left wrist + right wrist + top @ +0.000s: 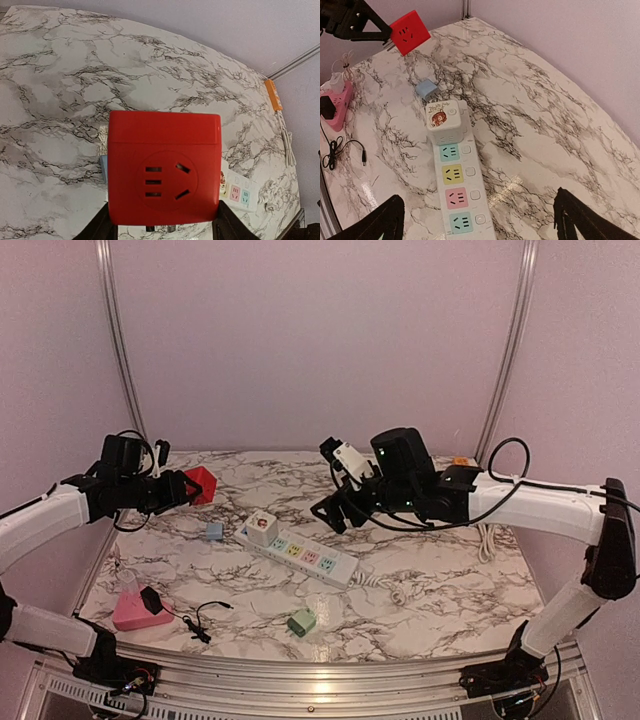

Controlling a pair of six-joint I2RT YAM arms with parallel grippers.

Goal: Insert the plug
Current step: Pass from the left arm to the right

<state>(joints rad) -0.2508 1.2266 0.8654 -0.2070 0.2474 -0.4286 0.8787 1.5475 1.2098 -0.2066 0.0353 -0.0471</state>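
The plug is a red cube [203, 483] with socket slots on one face, and its metal prongs show beneath it in the left wrist view. My left gripper [185, 490] is shut on the red cube [164, 167], holding it in the air at the table's far left. A white power strip [300, 555] with several pastel sockets lies mid-table, and a white cube adapter [261, 527] is plugged into its left end. My right gripper [480, 220] hangs open above the strip [457, 200], with nothing between its fingers.
A small blue adapter [213, 531] lies left of the strip. A green adapter [301, 621] sits near the front edge. A pink socket block [135, 612] with a black plug and loose black cable [205, 620] is at front left. The strip's white cord [487, 540] runs right.
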